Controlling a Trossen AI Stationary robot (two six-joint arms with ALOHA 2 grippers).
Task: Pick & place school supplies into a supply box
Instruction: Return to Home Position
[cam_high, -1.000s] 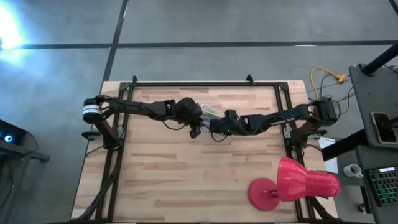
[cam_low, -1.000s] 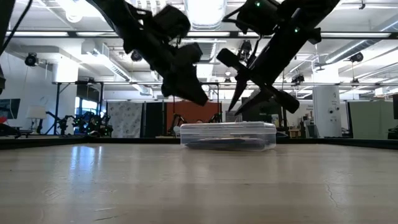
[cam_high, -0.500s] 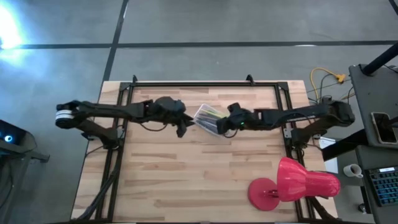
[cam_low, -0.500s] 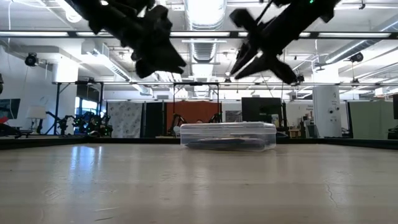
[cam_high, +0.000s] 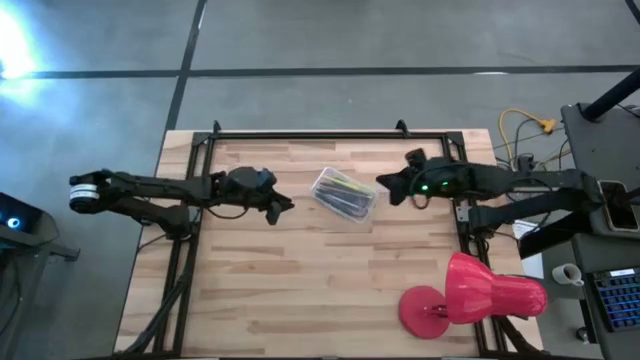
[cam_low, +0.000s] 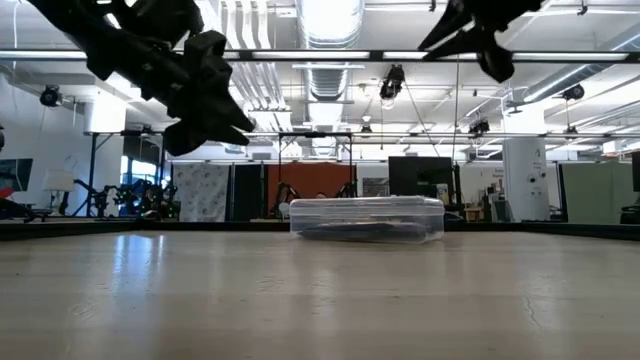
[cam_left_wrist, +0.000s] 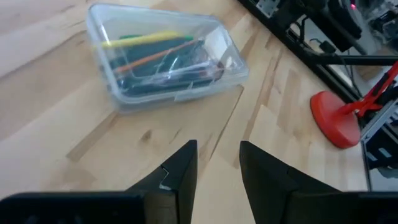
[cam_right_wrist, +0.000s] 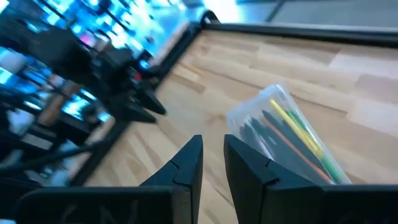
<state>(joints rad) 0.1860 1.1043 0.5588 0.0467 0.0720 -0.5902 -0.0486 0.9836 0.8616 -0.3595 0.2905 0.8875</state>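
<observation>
The clear supply box rests flat on its bottom on the wooden table, and the low view shows it as a low box. Inside it lie the school supplies: yellow, green, orange and dark pens. The right wrist view also shows the yellow and dark ones. My left gripper hangs in the air left of the box, fingers a little apart. My right gripper hangs right of the box, its fingers almost together. Neither touches anything.
A large pink-red lamp-shaped object lies near the table's near right corner; its red base shows in the left wrist view. A black frame runs along the table's far and side edges. Bare wood spreads on the near side of the box.
Both grippers have drawn away from the box and risen: the left toward the table's left edge, the right toward its right edge. A second ago they stood close together over the box. The box has stayed where it was.
</observation>
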